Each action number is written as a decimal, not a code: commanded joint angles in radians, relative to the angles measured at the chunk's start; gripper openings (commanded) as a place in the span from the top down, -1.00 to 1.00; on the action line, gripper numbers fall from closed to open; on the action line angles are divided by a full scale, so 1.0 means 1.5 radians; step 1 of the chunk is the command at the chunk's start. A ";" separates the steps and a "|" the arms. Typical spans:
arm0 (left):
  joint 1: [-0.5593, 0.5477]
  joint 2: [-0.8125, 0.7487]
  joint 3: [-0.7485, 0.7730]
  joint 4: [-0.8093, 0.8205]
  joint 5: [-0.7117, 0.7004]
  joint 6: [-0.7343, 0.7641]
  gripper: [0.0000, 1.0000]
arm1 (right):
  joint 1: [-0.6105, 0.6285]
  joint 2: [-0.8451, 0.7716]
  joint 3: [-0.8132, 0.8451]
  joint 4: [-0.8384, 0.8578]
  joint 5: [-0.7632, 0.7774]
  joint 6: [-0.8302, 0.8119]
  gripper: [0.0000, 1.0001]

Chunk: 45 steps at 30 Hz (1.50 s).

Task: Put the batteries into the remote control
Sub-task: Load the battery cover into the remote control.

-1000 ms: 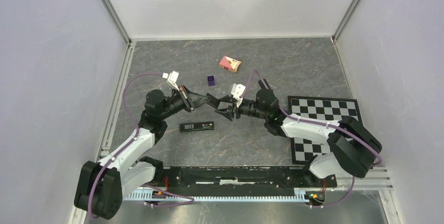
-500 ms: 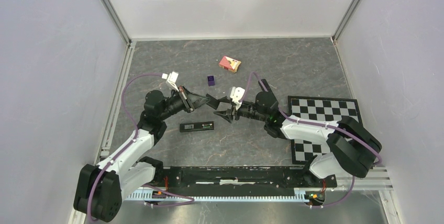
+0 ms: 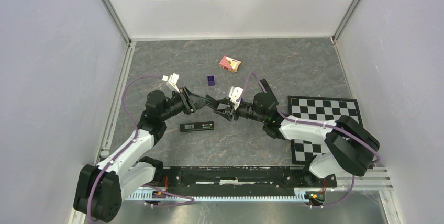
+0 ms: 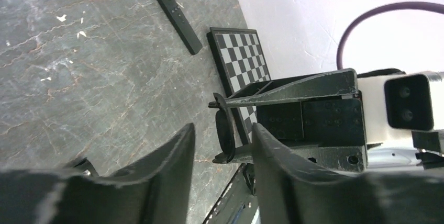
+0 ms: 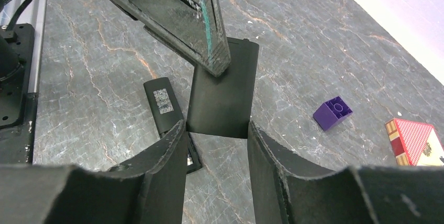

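right pincer (image 5: 215,132) grasps flat matte black plate (image 5: 222,93); left pincer (image 4: 222,132) released.

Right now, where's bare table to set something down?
Bare: the far left corner; between the red-and-white box and the checkerboard; between the remote and the base rail. Crowded: the centre, where left gripper and right gripper meet at the black cover.
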 commanded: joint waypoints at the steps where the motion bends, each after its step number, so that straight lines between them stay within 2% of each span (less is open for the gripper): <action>1: -0.002 -0.018 0.023 -0.049 -0.029 0.023 -0.16 | 0.003 0.006 0.037 -0.023 0.020 -0.023 0.30; 4: -0.002 -0.028 0.041 -0.113 -0.064 0.034 -0.63 | 0.003 0.010 0.046 -0.060 0.019 -0.047 0.31; 7: 0.000 -0.047 0.068 -0.203 -0.119 0.052 -0.99 | 0.002 0.019 0.063 -0.132 0.018 -0.092 0.31; 12: 0.021 -0.066 0.105 -0.350 -0.204 0.045 -0.99 | -0.002 0.059 0.136 -0.318 -0.003 -0.210 0.31; 16: 0.064 -0.047 0.137 -0.485 -0.285 0.020 -0.99 | -0.001 0.101 0.238 -0.509 -0.027 -0.320 0.27; 21: 0.139 0.021 0.131 -0.527 -0.226 0.018 -0.99 | 0.013 0.208 0.408 -0.754 -0.022 -0.438 0.23; 25: 0.168 0.091 0.144 -0.561 -0.209 0.051 -0.85 | 0.028 0.287 0.500 -0.847 0.016 -0.484 0.23; 29: 0.187 0.102 0.138 -0.579 -0.230 0.063 -0.78 | 0.049 0.330 0.557 -0.890 0.015 -0.501 0.23; 33: 0.199 0.102 0.127 -0.578 -0.242 0.063 -0.75 | 0.070 0.338 0.559 -0.901 0.016 -0.506 0.23; 45: 0.203 0.126 0.109 -0.557 -0.242 0.081 -0.73 | 0.078 0.368 0.576 -0.872 0.038 -0.464 0.23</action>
